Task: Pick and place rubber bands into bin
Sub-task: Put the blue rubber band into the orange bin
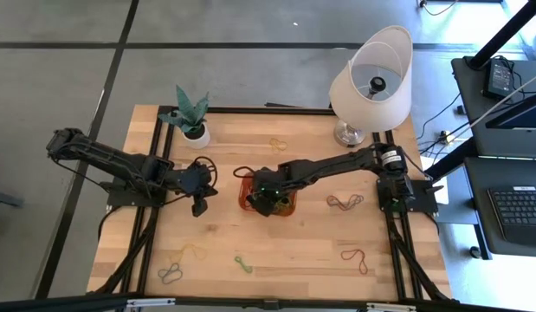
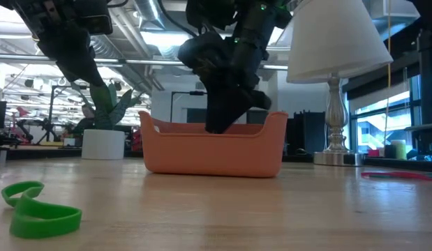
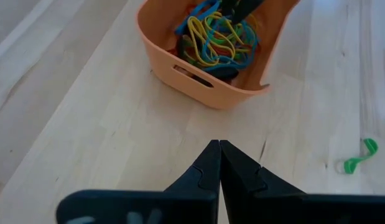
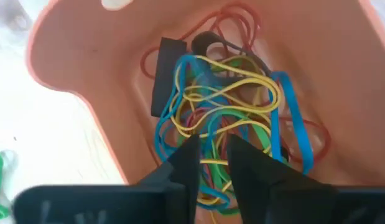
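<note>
The orange bin [image 1: 244,196] stands mid-table and holds a tangled pile of rubber bands [image 4: 223,99] in yellow, blue, green, red and black. My right gripper [image 4: 211,148] points down into the bin, its fingertips slightly apart just over the pile; the low view shows it [image 2: 219,124] dipping behind the bin's wall [image 2: 216,150]. Left of the bin, my left gripper [image 3: 219,144] hangs shut above bare wood. Loose bands lie flat on the table: a green one [image 1: 242,263], a dark one [image 1: 345,202] and another [image 1: 354,257]. My right gripper comes from above, slanting down into the bin, with a yellow band [image 4: 212,163] showing in the gap between its fingers. Whether the fingers touch the bands I cannot tell.
A white lamp [image 1: 371,82] stands at the far right corner and a potted plant [image 1: 194,130] at the far left. More loose bands lie near the front left [image 1: 171,276] and at the far side [image 1: 278,144]. A green band [image 2: 38,209] lies close to the low camera.
</note>
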